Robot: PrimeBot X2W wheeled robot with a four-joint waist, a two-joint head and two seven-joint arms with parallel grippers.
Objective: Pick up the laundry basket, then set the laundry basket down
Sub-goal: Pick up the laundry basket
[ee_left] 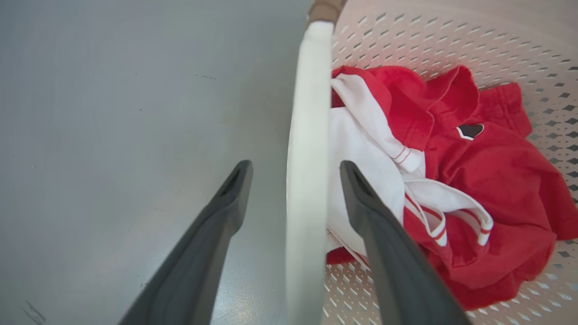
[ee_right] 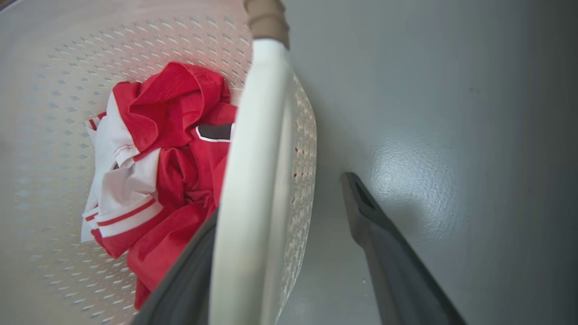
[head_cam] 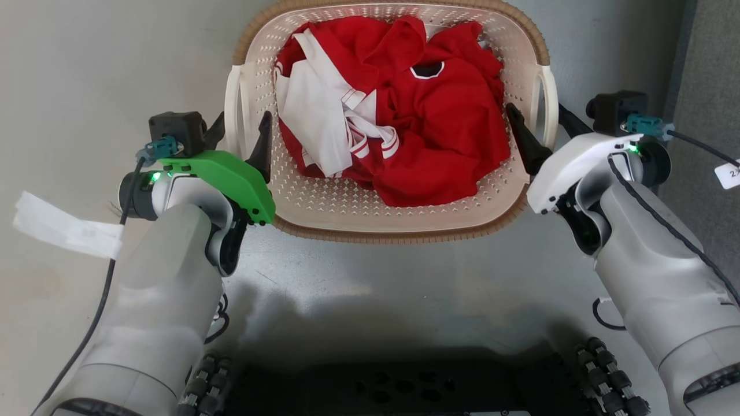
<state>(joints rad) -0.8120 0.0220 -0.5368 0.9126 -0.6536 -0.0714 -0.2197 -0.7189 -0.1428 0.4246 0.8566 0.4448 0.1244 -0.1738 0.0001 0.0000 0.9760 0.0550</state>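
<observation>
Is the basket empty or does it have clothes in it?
Not empty. Crumpled red and white clothes lie in the laundry basket, with bare perforated bottom showing beside them.

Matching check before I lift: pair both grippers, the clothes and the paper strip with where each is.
1 left gripper
2 right gripper
3 red and white clothes
4 white paper strip

A heaped inside the laundry basket
B open, astride the right handle
C on the left arm's cable at the head view's left edge
D open, astride the left handle

Pairs: 1-D, 2-B, 3-A, 4-C
</observation>
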